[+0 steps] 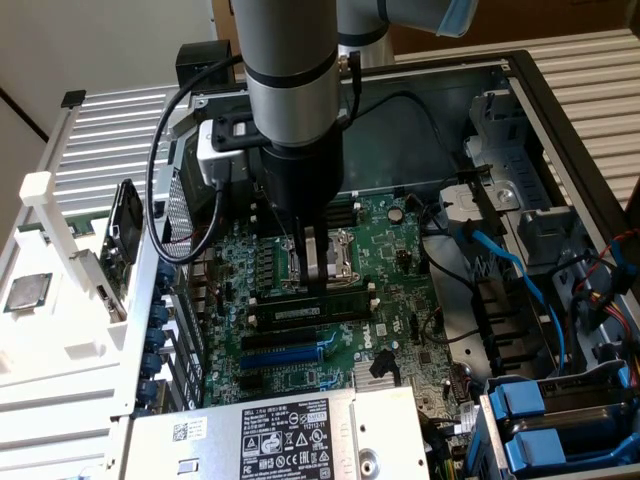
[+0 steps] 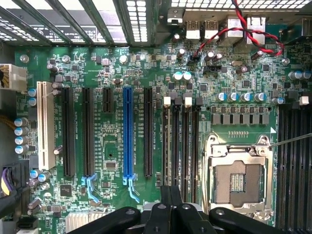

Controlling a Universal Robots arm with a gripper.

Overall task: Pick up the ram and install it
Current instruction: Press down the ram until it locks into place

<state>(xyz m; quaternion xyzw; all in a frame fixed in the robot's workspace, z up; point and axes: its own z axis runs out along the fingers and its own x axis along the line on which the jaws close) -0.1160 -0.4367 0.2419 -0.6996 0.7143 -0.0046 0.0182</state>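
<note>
ram (image 1: 310, 312) on motherboard (image 1: 395, 250), partly hidden beneath closed hand (image 1: 317, 288)

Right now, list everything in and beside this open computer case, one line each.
Green motherboard: one, green, case floor.
Long flat dark-green ram stick: one, lying across the motherboard, under the gripper.
Silver metal processor socket: one, beside the ram stick.
Blue plastic expansion slot: one, mid-board.
Light-blue cable: one, exterior view's right.
Square silver-topped chip: one, on white tray, exterior view's left.
Black gripper: one, shut, tips over the ram stick.
</note>
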